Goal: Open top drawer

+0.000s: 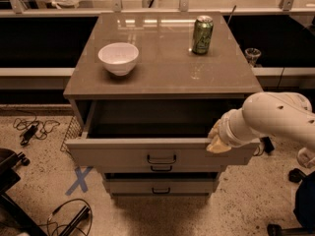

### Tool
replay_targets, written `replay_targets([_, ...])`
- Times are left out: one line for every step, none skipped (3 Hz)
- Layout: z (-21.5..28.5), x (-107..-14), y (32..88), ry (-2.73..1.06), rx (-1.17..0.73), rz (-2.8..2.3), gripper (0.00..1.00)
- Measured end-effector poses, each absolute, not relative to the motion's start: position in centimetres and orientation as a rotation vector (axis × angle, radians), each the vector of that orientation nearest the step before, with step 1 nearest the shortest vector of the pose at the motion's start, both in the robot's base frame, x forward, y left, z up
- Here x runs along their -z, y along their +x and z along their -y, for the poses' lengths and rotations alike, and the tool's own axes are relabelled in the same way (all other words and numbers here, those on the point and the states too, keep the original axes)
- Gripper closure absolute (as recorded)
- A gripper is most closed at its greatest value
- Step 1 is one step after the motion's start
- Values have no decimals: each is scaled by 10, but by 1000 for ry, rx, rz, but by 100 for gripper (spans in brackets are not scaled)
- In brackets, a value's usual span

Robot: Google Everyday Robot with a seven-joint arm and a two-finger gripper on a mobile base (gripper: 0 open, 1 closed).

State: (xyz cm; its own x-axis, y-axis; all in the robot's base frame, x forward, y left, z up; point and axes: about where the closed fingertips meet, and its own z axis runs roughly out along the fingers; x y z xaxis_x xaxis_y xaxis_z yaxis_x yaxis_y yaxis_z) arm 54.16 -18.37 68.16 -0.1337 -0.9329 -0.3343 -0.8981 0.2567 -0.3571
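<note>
The top drawer of the grey-brown cabinet stands pulled well out, its deep dark box showing under the cabinet top. Its small dark bar handle sits at the centre of the flat front. My gripper is at the right end of the drawer front's top edge, its pale fingertips resting against that edge. The white arm comes in from the right. The two narrower drawers sit below, pushed in.
A white bowl and a green can stand on the cabinet top. A glass stands on a ledge at the right. Cables and a blue tape cross lie on the floor at the left.
</note>
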Motion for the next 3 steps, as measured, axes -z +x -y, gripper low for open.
replay_targets([184, -682, 541, -1657, 95, -2048, 100])
replay_targets([186, -690, 523, -1646, 92, -2069, 100])
replay_targets([186, -691, 523, -1646, 92, -2069, 100])
